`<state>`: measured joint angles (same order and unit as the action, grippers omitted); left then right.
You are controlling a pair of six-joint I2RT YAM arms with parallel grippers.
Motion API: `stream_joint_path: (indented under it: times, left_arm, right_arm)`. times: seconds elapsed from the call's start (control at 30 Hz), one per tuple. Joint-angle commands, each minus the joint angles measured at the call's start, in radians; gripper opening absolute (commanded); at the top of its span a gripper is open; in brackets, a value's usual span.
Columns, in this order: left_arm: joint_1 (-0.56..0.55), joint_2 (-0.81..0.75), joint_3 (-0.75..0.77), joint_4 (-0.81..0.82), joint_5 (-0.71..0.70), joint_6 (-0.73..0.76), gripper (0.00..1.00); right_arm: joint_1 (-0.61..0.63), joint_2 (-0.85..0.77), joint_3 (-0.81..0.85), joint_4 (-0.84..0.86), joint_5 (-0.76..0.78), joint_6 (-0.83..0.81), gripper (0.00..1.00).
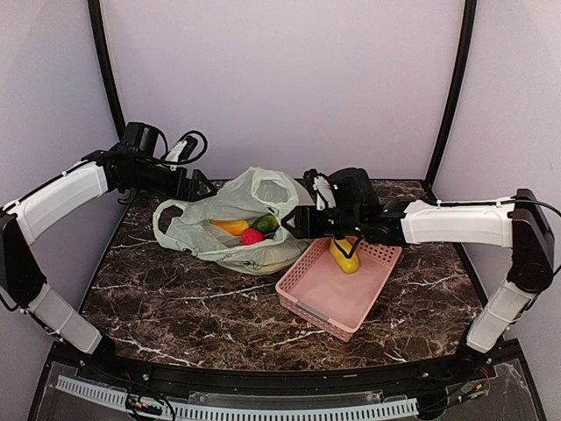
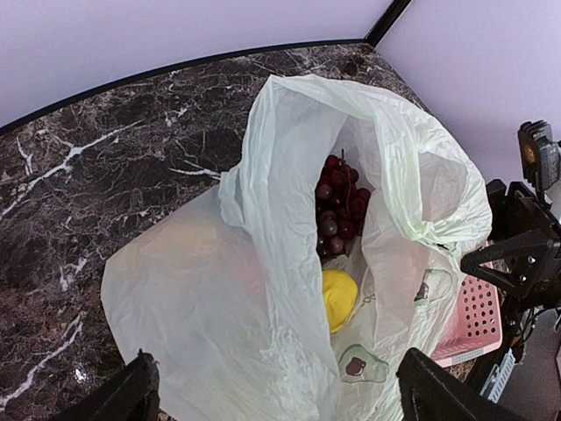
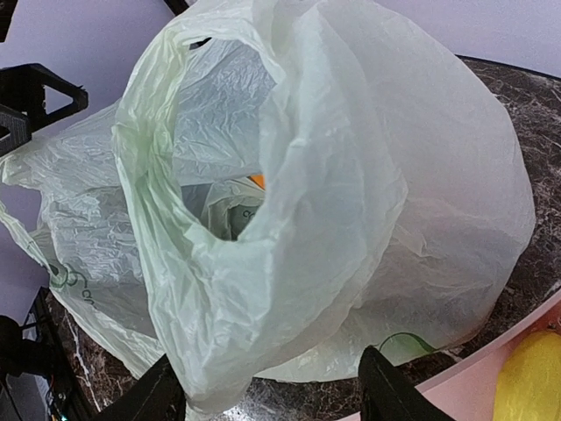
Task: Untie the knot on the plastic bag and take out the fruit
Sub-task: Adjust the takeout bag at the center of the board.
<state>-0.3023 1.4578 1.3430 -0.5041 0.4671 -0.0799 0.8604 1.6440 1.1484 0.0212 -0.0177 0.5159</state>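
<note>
Okay, left gripper (image 2: 285,395): jaws spread wide, nothing clamped, pointed at the plastic bag (image 2: 263,289) from just beside it. Right gripper (image 3: 276,399): jaws apart too. A loose fold of the bag hangs between its fingers (image 3: 162,395), not pinched as far as shows. Bag lies on the marble table (image 1: 175,298), centre-back, between the two grippers, with its mouth open and its handle loops untied and loose.

Fruit inside, left wrist view: dark grapes (image 2: 337,210) deep in the mouth, a yellow piece (image 2: 337,298) nearer the camera. Top view, through the opening: an orange-yellow piece (image 1: 232,226), a red one (image 1: 252,236), a green one (image 1: 265,223).

Pink basket (image 1: 329,285) sits just beside the bag's right side, with the right arm over its far edge. One yellow fruit (image 1: 344,256) lies in the basket's far end.
</note>
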Motion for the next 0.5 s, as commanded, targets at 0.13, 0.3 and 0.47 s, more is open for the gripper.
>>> stream_joint_path:
  times: [0.13,0.3,0.47]
  left_arm:
    - [-0.034,0.152,0.133,0.003,-0.034,-0.003,0.98]
    - [-0.040,0.268,0.227,-0.025,-0.029,0.001,0.99]
    - [-0.049,0.345,0.291,-0.053,0.001,-0.002,0.99]
  right_arm:
    - [0.002,0.023,0.027,0.008,0.015,0.007,0.61]
    - [0.002,0.026,0.027,0.008,0.015,0.001,0.57]
    - [0.002,0.025,0.025,0.005,0.015,-0.004,0.54]
